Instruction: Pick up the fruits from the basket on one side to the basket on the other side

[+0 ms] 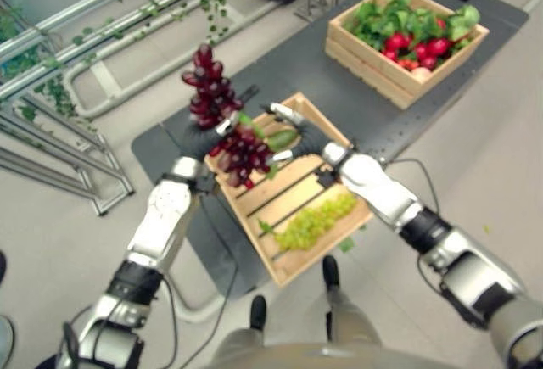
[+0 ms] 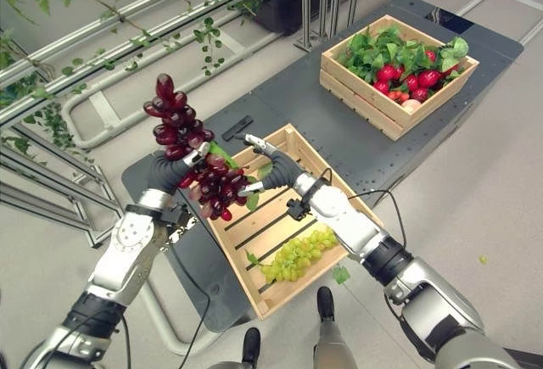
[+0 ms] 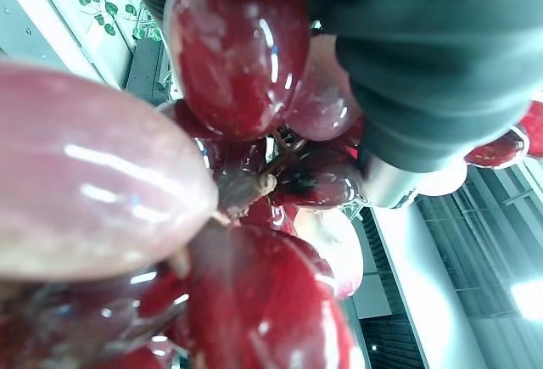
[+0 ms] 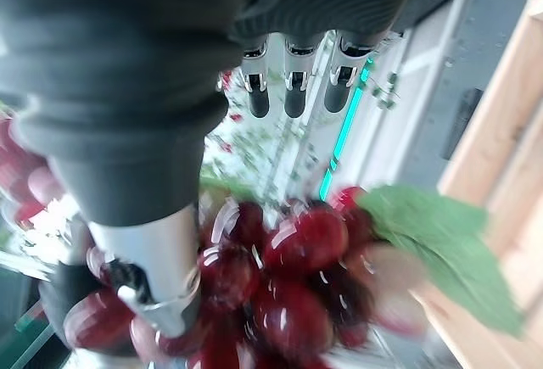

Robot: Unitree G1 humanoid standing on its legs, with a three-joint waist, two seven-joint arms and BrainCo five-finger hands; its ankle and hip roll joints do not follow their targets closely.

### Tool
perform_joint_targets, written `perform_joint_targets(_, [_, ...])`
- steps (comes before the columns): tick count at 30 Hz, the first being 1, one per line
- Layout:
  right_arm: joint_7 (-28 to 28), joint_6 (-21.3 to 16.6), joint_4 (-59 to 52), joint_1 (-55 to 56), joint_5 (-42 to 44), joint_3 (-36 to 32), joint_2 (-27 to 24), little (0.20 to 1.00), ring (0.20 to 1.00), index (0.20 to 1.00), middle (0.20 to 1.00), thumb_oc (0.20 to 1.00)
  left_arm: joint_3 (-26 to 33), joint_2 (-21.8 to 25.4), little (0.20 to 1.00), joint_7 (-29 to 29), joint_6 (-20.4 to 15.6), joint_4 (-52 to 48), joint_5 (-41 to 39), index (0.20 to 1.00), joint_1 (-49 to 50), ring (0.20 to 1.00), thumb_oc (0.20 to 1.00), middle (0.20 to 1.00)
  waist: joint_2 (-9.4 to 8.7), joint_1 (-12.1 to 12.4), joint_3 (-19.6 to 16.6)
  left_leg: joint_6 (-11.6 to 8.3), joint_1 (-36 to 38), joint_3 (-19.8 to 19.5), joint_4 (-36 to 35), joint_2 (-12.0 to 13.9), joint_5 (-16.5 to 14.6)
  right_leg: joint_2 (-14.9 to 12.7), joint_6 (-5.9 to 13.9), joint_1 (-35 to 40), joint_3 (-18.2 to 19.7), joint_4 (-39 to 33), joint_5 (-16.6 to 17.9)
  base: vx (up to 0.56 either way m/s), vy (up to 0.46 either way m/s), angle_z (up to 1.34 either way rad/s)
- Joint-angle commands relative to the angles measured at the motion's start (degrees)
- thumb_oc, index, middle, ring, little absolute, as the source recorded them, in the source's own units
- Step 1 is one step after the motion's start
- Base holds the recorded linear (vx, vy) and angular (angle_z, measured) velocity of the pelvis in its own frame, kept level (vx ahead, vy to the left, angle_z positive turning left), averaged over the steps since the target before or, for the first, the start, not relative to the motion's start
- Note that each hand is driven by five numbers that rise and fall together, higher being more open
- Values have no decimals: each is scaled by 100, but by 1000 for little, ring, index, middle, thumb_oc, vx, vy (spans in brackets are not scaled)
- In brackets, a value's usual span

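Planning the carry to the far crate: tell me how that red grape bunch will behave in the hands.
The red grape bunch will likely flop: it stretches loosely above and below the left hand. Its glossy skins look slippery. Single grapes may drop off if squeezed, so support from the right hand seems wise.

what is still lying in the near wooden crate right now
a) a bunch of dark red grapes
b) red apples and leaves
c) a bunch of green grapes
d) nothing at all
c: the green grapes lie on the slats at the near end of the near crate, while the dark red grapes are held above it by the left robot hand, with the right robot hand beside them.
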Motion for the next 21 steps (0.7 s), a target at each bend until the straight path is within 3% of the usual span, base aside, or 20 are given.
perform_joint_targets(1, [173,-178,310,-494,664,206,564,1000,1000,1000,1000,1000,-319,62,200,180,-297,168,158,200,-829,200,200,200,-179,114,-354,215,-305,-45,179,-357,-279,133,122,589,263,153,-1420,0,0,0])
perform_joint_targets(11, [775,-235,937,-128,2769,307,1359,1000,1000,1000,1000,1000,-769,-417,200,138,-263,708,-100,200,-1209,200,200,200,-237,182,-396,211,-270,-108,172,-368,-256,138,114,671,219,132,-1433,2,-7,2])
perform_joint_targets(21, [563,-414,678,123,2323,109,1321,1000,1000,1000,1000,1000,-821,-640,200,-26,-308,351,-320,200,-918,200,200,200,-219,217,-520,218,-242,-172,140,-366,-258,133,118,711,197,105,-1449,0,0,0])
